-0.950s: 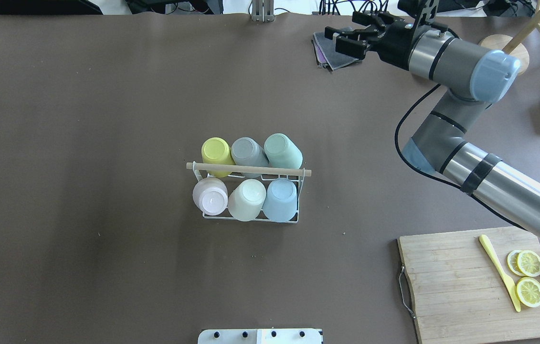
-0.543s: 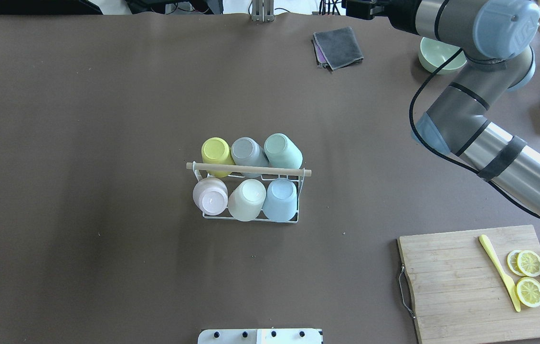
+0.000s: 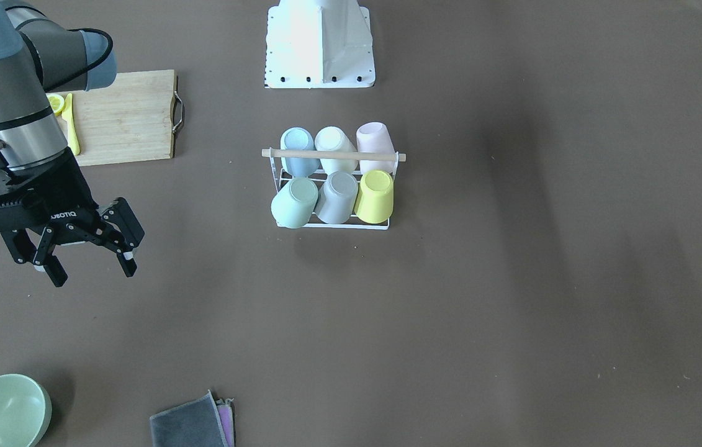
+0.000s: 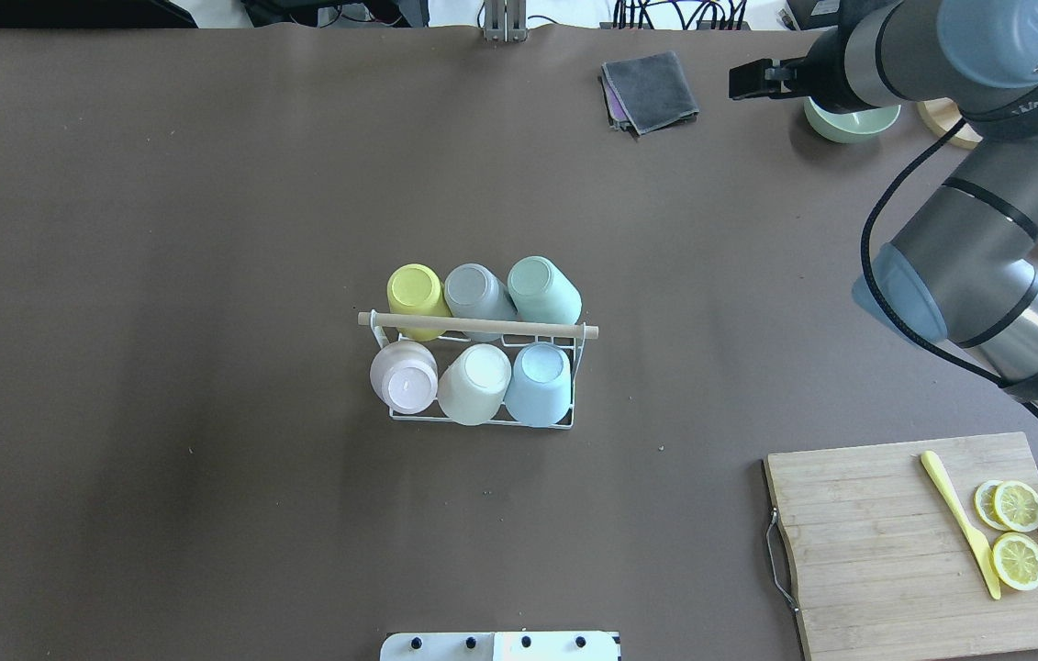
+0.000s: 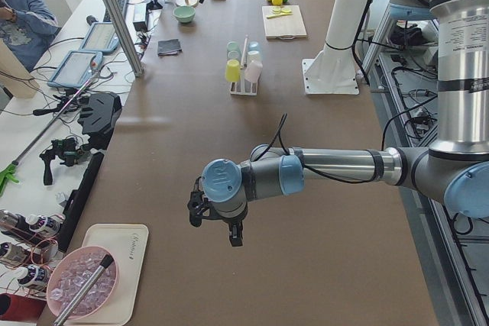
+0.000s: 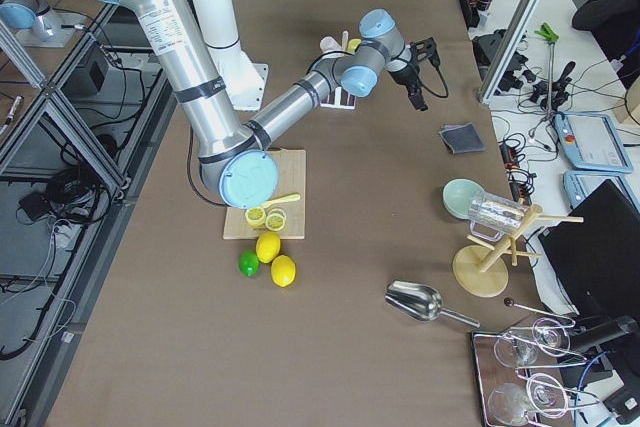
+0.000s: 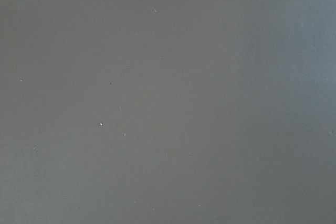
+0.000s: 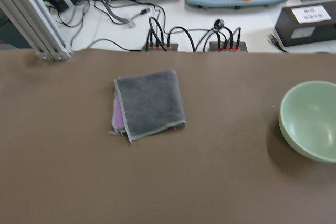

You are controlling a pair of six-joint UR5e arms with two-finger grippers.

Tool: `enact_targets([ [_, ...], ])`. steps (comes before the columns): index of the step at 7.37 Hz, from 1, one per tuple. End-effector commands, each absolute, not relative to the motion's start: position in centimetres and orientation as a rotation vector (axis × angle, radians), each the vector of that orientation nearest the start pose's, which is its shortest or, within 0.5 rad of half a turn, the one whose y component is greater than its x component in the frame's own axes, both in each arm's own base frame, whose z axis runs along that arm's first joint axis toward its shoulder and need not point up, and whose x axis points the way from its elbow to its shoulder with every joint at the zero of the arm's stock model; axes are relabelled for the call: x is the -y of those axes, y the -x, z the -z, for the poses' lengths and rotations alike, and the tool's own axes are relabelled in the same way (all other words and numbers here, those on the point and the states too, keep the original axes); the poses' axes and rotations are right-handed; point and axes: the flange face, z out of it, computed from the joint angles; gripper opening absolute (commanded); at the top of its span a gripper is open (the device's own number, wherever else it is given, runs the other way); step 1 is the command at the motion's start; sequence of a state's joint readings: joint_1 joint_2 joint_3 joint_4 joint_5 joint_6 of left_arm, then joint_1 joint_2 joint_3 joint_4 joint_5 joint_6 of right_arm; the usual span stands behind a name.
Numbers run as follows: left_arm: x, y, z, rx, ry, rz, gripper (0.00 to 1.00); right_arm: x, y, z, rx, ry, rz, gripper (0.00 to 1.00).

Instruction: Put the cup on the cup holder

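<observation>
Wire cup holder (image 4: pixel 478 325), right tool (image 3: pixel 94 273) distant.

Matt, perhaps plastic cups (image 4: pixel 538 376); wood-topped wire cup holder (image 4: pixel 478 325); smooth matt table (image 4: pixel 206 229).

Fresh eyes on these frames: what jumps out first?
The white wire cup holder with a wooden rod sits mid-table, with six upturned pastel cups filling it. The right gripper hangs open and empty near the table's far edge, by the folded grey cloth and pale green bowl.
</observation>
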State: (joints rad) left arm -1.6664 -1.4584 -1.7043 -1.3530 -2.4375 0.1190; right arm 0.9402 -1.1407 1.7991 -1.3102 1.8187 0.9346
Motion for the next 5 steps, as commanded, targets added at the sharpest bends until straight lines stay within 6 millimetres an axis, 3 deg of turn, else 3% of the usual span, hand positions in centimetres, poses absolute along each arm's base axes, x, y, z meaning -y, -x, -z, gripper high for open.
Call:
enact_targets([
  [1, 42.3, 9.8, -65.8, -0.878, 0.087, 0.061, 0.98, 55.1, 27.7, -33.5, 0.696, -0.174, -0.175, 1.0],
  [2, 42.3, 9.8, -65.8, -0.878, 0.089, 0.064, 0.98, 53.4, 26.2, -38.1, 0.719, -0.033, -0.186, 1.0],
  [4, 42.1, 9.8, -66.1, -0.879, 0.096, 0.067, 0.98, 52.9, 20.5, -41.9, 0.771, 0.08, -0.225, 1.0],
  [5, 41.9, 9.8, -66.3, -0.879, 0.099, 0.068, 0.98, 51.6, 18.4, -45.9, 0.741, 0.088, -0.175, 1.0],
])
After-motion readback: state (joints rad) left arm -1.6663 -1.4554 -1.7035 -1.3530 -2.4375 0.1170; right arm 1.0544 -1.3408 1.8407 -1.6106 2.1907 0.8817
